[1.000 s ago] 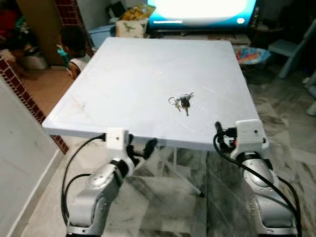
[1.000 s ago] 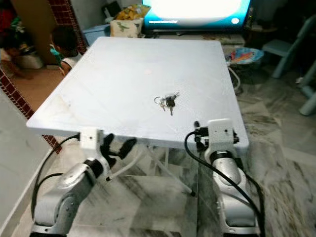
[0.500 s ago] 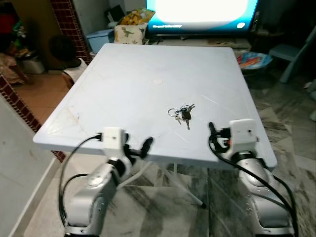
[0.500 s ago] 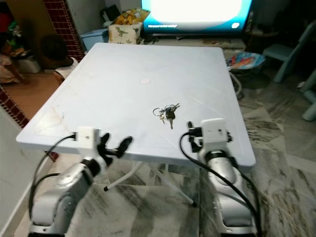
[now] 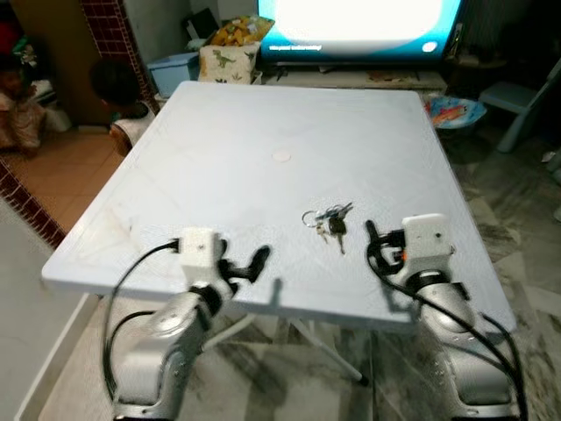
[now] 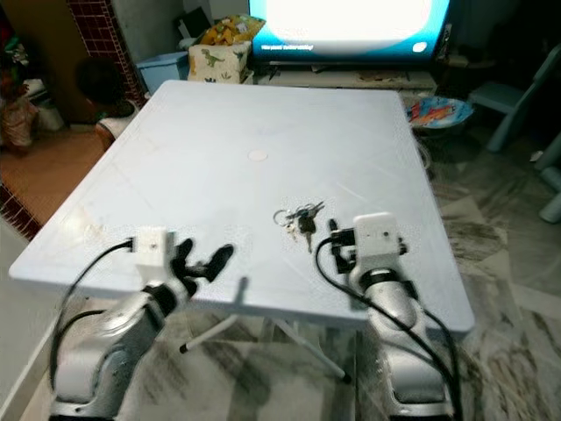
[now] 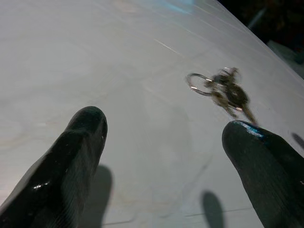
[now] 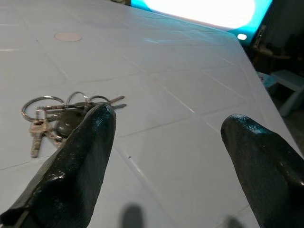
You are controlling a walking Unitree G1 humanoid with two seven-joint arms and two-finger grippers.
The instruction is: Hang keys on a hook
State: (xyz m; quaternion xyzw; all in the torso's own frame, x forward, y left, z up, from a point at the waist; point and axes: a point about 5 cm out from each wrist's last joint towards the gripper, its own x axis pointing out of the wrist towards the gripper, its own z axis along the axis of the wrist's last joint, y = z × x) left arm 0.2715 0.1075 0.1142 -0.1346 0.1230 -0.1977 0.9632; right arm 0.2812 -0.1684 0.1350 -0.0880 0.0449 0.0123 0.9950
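Nearest the camera, two silver arms are seen reaching over the near edge of a white table. The left claw is held above the near left part of the table, its two black fingers spread wide apart with nothing between them. The right claw is held above the near right part of the table, and its fingers are likewise parted and empty; black cables are looped beside the right wrist.

Just beyond the right claw and slightly to its left, the keys are laid flat on the table: several small keys and a dark fob gathered on metal rings. They are touched by neither claw; in the right wrist view one finger is seen in front of part of the bunch.

Farther on, a small round mark is seen near the middle of the table. Past the far edge, a bright screen is glowing, with a box printed with dinosaurs to its left. At the far left a person is partly seen on the floor.
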